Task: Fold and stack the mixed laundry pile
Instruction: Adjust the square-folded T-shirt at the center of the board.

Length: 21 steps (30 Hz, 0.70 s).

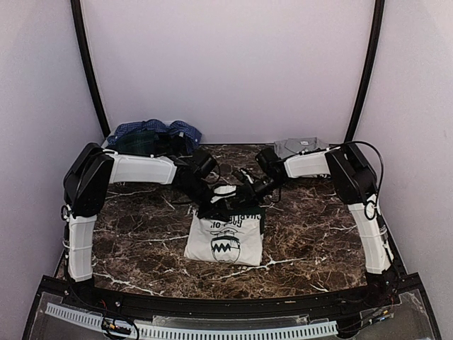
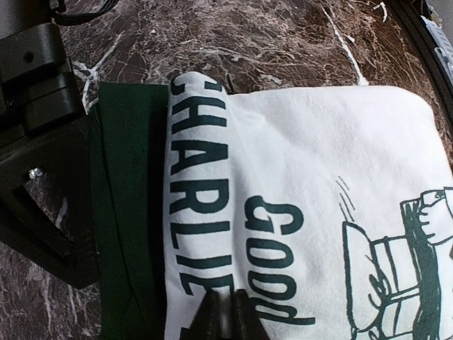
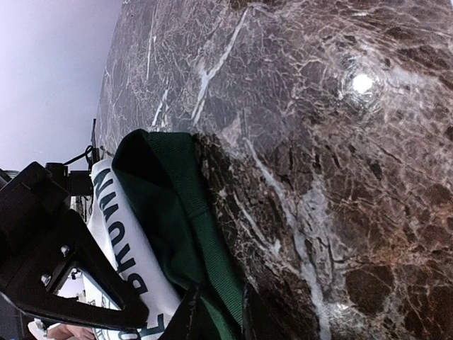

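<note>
Showing slatted cable duct [image 1: 212, 330] nearest, in front of the white tee [image 1: 225, 244] lying print-up on marble table [image 1: 141, 234]. Heaping blue checked shirt [image 1: 159, 128] and dark green tartan shirt [image 1: 145, 143] far back-left of the tee. Pinching the tee's far edge, with left gripper [image 2: 224, 313] clenched on white cloth, with right gripper [image 3: 218, 313] grasping green hem. Showing grey garment [image 1: 301, 146] back-right of the tee.
</note>
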Motion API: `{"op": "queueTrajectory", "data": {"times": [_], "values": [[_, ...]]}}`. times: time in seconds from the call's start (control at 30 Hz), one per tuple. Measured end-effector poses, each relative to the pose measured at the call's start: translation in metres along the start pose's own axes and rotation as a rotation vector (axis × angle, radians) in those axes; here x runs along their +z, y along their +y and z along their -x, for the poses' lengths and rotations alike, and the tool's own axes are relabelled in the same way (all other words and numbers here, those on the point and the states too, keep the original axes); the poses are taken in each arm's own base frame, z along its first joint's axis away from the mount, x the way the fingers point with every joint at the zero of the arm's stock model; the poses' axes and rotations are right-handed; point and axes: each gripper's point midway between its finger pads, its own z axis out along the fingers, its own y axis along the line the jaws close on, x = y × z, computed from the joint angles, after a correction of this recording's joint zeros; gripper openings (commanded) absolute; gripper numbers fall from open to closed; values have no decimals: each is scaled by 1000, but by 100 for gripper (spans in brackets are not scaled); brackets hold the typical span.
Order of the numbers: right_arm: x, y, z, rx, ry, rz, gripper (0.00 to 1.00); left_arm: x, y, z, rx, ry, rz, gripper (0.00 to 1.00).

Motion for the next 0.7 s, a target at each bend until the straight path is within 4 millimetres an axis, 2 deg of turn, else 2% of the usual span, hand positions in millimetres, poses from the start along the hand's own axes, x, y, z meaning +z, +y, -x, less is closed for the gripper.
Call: {"op": "queueTrajectory", "data": {"times": [0.2, 0.7], "values": [[4, -4, -3, -3, 12, 2, 14, -5, 2, 10, 4, 0, 6, 0], [9, -4, -6, -11, 21, 39, 11, -14, 27, 22, -4, 21, 140, 0]]}}
